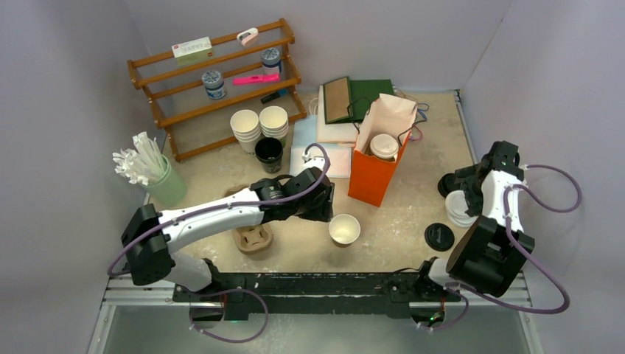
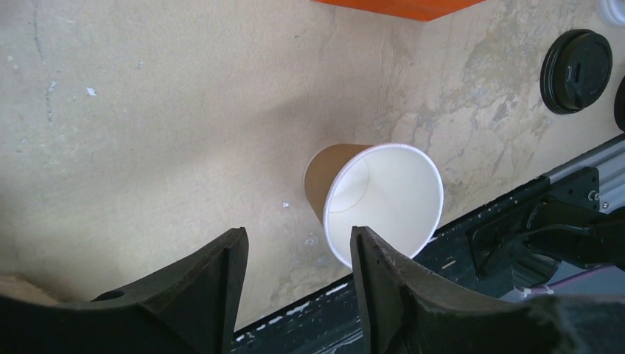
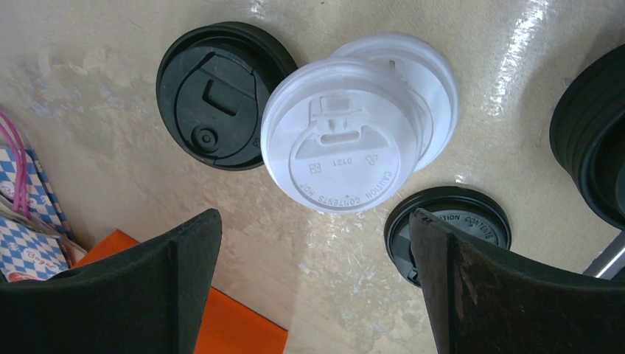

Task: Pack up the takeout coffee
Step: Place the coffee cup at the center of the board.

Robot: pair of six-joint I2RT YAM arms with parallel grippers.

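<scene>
Two takeout cups sit on the pale bench (image 1: 413, 221): a lidded cup (image 1: 384, 146) stands inside the orange paper bag (image 1: 368, 184), and an open kraft cup (image 1: 345, 229) stands upright and lidless just in front of the bag, toward the bench's near edge. The left hand (image 1: 322, 200) hangs just beside the open kraft cup, jaws parted with nothing between them, one finger (image 2: 383, 295) close by the cup's white rim. The right hand (image 3: 313, 228), jaws spread wide and empty, hovers over stacked white lids (image 3: 343, 144) lying among black lids (image 3: 214, 96).
</scene>
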